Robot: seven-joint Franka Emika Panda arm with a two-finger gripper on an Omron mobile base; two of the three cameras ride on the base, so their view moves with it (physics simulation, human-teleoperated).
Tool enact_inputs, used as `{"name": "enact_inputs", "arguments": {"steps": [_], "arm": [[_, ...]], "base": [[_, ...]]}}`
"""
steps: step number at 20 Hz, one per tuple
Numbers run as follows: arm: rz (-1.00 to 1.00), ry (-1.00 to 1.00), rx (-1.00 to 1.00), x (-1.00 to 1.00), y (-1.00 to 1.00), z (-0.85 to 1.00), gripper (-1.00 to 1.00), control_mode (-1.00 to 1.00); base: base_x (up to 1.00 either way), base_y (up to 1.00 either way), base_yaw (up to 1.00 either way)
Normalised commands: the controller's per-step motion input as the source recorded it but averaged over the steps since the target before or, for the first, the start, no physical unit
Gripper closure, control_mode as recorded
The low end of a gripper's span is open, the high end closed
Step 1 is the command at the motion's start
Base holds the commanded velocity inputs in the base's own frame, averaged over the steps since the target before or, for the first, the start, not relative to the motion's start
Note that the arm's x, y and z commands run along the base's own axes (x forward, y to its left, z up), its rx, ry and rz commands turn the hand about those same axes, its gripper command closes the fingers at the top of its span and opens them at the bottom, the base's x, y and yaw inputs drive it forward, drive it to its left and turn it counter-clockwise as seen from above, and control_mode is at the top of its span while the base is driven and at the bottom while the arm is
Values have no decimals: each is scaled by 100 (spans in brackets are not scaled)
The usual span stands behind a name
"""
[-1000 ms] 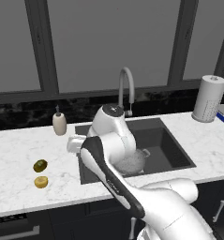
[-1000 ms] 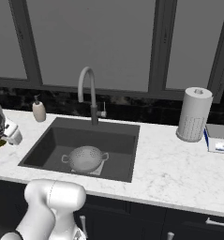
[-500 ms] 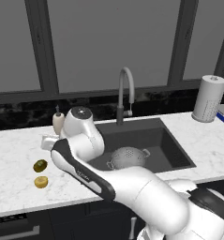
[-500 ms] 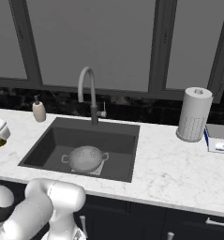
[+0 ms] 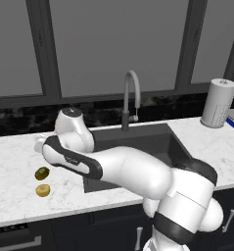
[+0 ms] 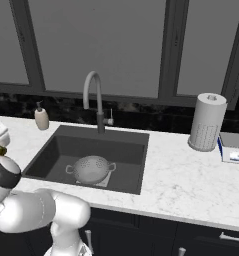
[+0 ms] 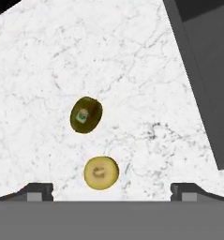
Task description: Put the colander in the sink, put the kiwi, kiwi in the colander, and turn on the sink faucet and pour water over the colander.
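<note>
The silver colander (image 6: 91, 168) stands upright on the floor of the dark grey sink (image 6: 133, 150). The olive-brown kiwi (image 7: 86, 115) and the yellow kiwi (image 7: 101, 172) lie one behind the other on the white marble counter left of the sink; they also show as olive (image 5: 41, 173) and yellow (image 5: 43, 190). My gripper (image 7: 112, 191) hovers above them, open, its fingertips (image 7: 38, 190) wide apart with nothing between them. The grey gooseneck faucet (image 6: 93, 97) rises behind the basin, and no water runs from it.
A cream soap bottle (image 6: 41, 118) stands on the counter at the back left of the sink. A paper towel roll (image 6: 207, 122) and a blue-white box (image 6: 233, 148) sit at the right. My arm (image 5: 118, 169) stretches across the sink's front-left corner.
The arm has swung left from above the sink to over the counter by the kiwis. The colander stays in the basin and the kiwis have not moved.
</note>
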Motion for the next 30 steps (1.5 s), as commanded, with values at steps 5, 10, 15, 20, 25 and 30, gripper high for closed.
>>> {"name": "enact_inputs", "arguments": {"steps": [5,10,15,20,25,30], "arm": [[-3,5,0,38,34,-42,-100,-100],[-10,0,-5,32,36,-39,-100,-100],[-15,4,-7,36,28,-30,-100,-100],[-16,20,0,27,29,-18,-100,-100],[-14,13,0,23,24,-21,-100,-100],[-10,5,0,27,26,-23,-100,-100]], "base": [[0,0,0],[0,0,0],[0,0,0],[0,0,0],[0,0,0],[0,0,0]]}}
